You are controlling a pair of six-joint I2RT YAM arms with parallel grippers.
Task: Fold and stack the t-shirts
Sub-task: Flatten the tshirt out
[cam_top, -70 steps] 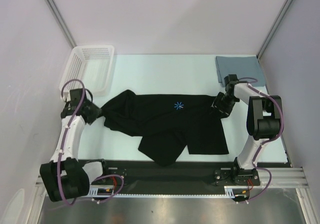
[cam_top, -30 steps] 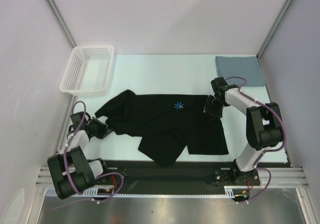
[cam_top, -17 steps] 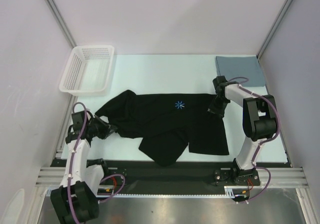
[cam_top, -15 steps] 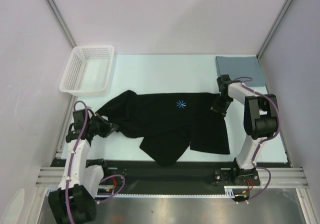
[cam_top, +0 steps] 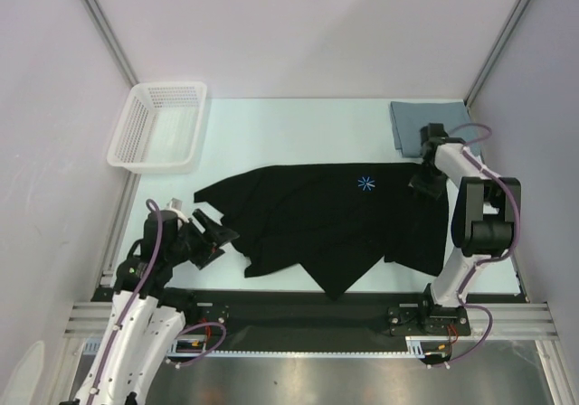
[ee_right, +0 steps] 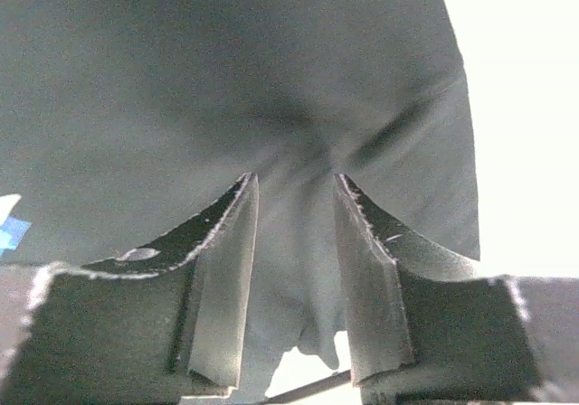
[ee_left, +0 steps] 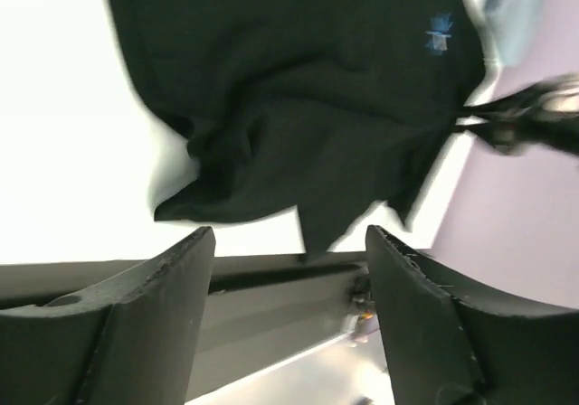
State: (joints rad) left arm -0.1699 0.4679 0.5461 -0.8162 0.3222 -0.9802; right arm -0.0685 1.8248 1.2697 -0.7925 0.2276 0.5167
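Note:
The large black t-shirt (cam_top: 326, 220) lies spread across the middle of the table, its blue-white starburst mark (cam_top: 366, 184) facing up. My right gripper (cam_top: 423, 185) is at the shirt's far right corner; in the right wrist view (ee_right: 294, 188) its fingers are opening around a fold of that cloth (ee_right: 271, 80). My left gripper (cam_top: 215, 236) is open and empty, just off the shirt's left edge; in the left wrist view (ee_left: 289, 242) the shirt (ee_left: 298, 80) lies beyond its wide-apart fingers. The slate grey-blue t-shirt (cam_top: 432, 125) lies folded at the back right corner.
A white mesh basket (cam_top: 158, 125) stands at the back left. A black rail (cam_top: 298, 310) runs along the table's near edge, and the shirt's lowest point hangs onto it. Walls close in on the left and right.
The black shirt has been dragged to the right and spread wider, with the right gripper moving right. The left gripper has let go of the left edge and drawn back toward the near side.

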